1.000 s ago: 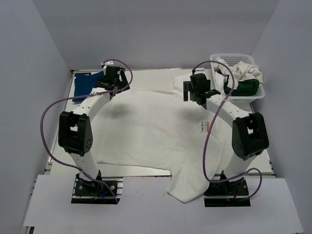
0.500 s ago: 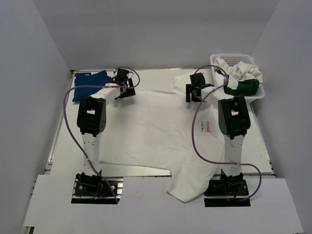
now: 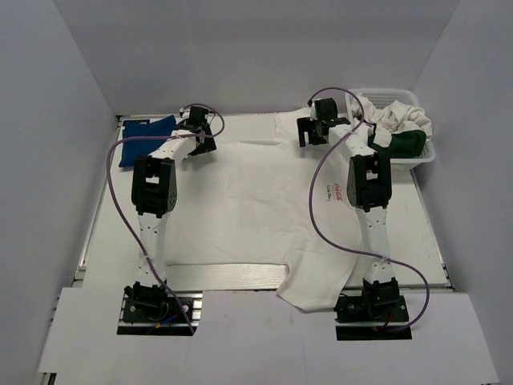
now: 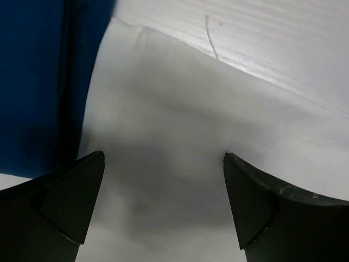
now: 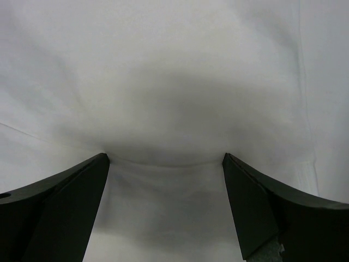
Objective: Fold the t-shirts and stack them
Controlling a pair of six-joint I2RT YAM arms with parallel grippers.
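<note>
A large white t-shirt [image 3: 248,200] with a small red logo lies spread flat across the table, one part hanging over the near edge. A folded royal blue t-shirt [image 3: 144,138] lies at the far left; it also shows in the left wrist view [image 4: 38,82]. My left gripper [image 3: 196,128] is open, low over the white shirt's far left part [image 4: 163,164], beside the blue one. My right gripper [image 3: 314,131] is open, low over the shirt's far right part [image 5: 163,109]. A dark green t-shirt [image 3: 405,143] and white cloth lie in the basket.
A white lattice basket [image 3: 426,155] stands at the far right corner, close to my right gripper. Grey walls close in the table on three sides. Purple cables loop along both arms.
Both arms have stretched out toward the far edge of the table. Both grippers stayed near the shirt's far edge and dropped lower.
</note>
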